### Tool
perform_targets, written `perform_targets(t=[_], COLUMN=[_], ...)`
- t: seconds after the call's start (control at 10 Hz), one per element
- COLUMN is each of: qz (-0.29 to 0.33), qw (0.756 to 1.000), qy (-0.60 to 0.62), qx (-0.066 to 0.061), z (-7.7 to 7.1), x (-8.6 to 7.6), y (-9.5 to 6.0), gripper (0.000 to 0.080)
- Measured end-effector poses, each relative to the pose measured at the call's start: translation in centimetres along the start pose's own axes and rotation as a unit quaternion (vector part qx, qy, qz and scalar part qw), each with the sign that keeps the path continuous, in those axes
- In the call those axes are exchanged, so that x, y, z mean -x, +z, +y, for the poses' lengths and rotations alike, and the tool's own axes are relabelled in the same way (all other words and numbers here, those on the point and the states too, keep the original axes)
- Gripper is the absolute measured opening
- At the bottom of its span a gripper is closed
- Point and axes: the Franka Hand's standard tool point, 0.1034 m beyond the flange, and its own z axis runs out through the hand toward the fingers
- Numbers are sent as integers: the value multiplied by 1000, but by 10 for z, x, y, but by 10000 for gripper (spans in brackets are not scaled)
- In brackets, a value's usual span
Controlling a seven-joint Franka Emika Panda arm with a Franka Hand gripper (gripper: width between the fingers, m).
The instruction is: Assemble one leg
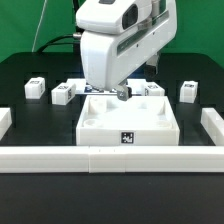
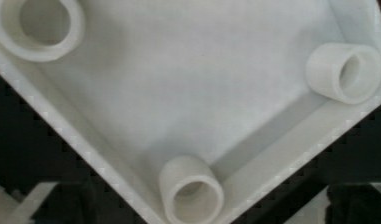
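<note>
The big white tray-like piece (image 1: pixel 128 120) lies at the table's middle, a tag on its front wall. In the wrist view its inside (image 2: pixel 178 90) fills the frame, with three round corner holes showing. My gripper (image 1: pixel 120 93) hangs low over the tray's far edge. In the wrist view the gripper (image 2: pixel 192 207) is open, its jaws wide apart on either side of one round corner hole (image 2: pixel 192 195), and it holds nothing. Several small white legs stand behind the tray: two on the exterior view's left (image 1: pixel 36 88) (image 1: pixel 62 94) and two on its right (image 1: pixel 153 90) (image 1: pixel 187 92).
Low white walls border the table at the front (image 1: pixel 110 159) and at both sides (image 1: pixel 5 120) (image 1: pixel 212 125). The arm's white body (image 1: pixel 115 45) hides the table behind the tray's middle.
</note>
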Motion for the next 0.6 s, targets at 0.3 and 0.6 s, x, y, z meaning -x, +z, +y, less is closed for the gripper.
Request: perform_targets(t=[0.3,0.6], qz=[-2,-2], qw=[1000,1000], qy=[-1,-1], qx=[-6,-6], z=[-1,-1], x=[2,2], y=[1,1], gripper=[650,650])
